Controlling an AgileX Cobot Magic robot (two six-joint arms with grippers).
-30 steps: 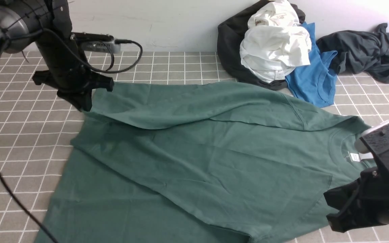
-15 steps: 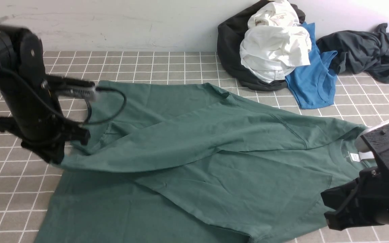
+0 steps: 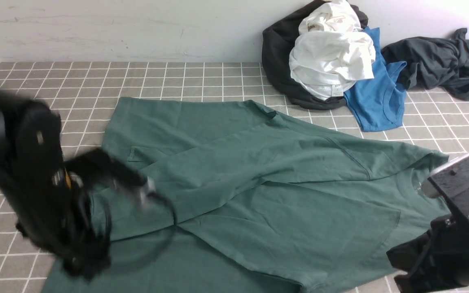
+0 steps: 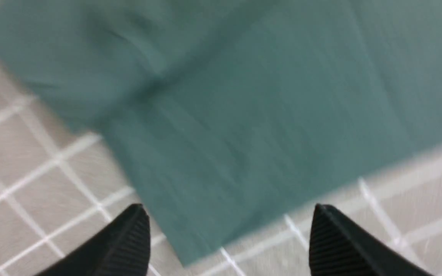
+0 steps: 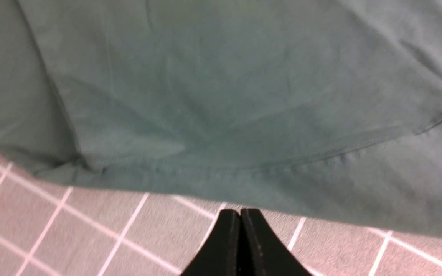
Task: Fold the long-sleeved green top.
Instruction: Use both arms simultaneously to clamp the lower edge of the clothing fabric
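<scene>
Left fingers stand wide apart, empty, near the green long-sleeved top. Right fingers are closed together, holding nothing.

A grey tabletop, ruled with a grid of white lines, was seen. Across it the green long-sleeved top was spread, partly folded over itself. Near the wall-side edge, black cloth, a bright blue T-shirt and a crumpled charcoal-grey garment were laid.
</scene>
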